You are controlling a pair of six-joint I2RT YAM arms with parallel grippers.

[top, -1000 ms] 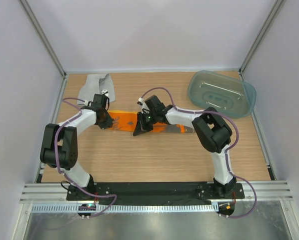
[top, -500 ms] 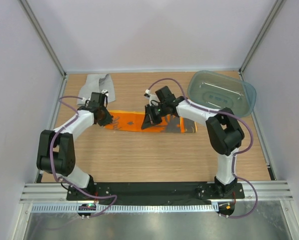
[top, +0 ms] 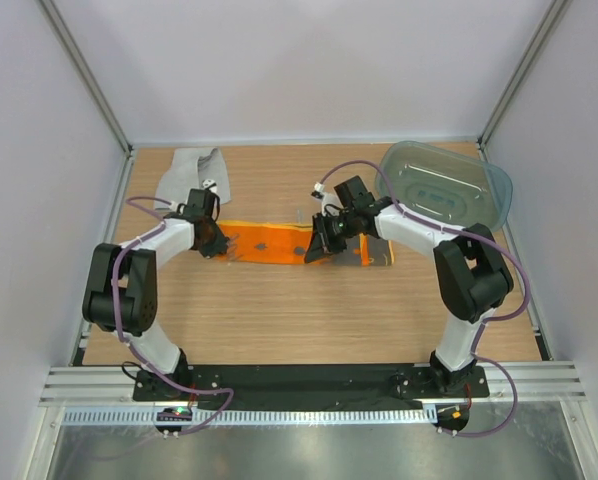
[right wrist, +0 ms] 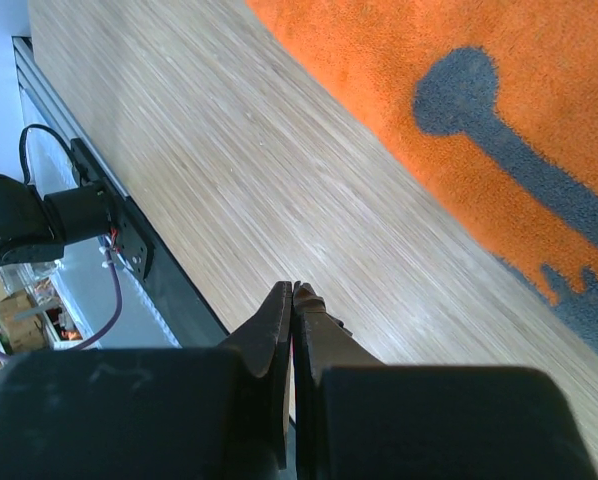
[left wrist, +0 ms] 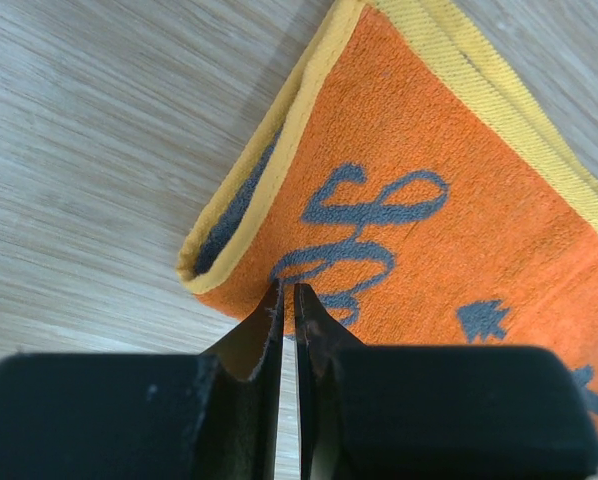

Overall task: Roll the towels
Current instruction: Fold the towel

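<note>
Left wrist cam: left gripper (left wrist: 287,297) nearly shut at the orange towel (left wrist: 429,220). With right gripper (right wrist: 292,292) shut, empty, that loose fold might flop open.

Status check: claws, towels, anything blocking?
Left claw shut at folded end of orange towel; right claw shut, empty, over bare wood. Orange towel flat, unrolled; grey towel crumpled, far-left corner. Plastic tub far right, not blocking.

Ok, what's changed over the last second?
The right claw, shut, slid to its right along the orange towel, toward the tub; the towel now looks more spread out. The left claw stayed shut at the towel's left end. The grey towel and tub did not move.
</note>
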